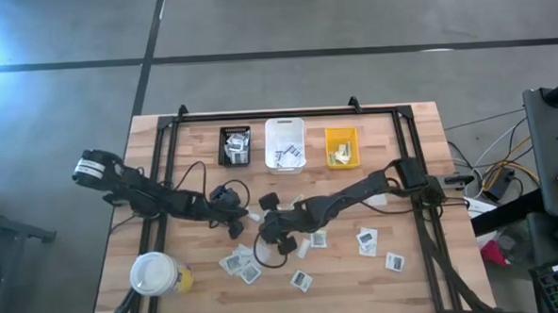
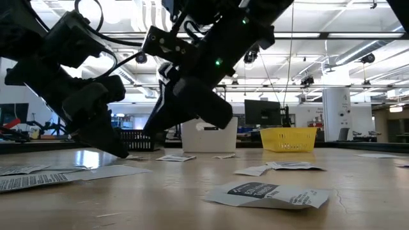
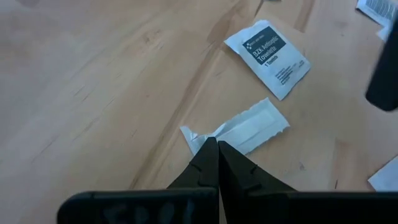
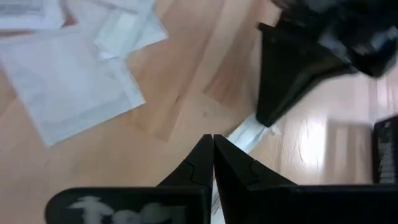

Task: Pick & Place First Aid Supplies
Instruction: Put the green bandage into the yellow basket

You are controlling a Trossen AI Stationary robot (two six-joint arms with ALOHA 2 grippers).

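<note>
A wooden table is carrying both arms, which are meeting near its middle. The left gripper is pressing its fingers together on the corner of a narrow pale strip packet lying flat on the wood. The right gripper is hovering just beside it with its fingers pressed together; it appears to be holding nothing, though the packet's end is partly hidden there. A white square packet with dark print is lying near the strip. More packets are lying scattered toward the near edge. Along the far edge, a black bin, a white bin and a yellow bin are sitting in a row. A white-lidded cup is standing near the near left corner.
</note>
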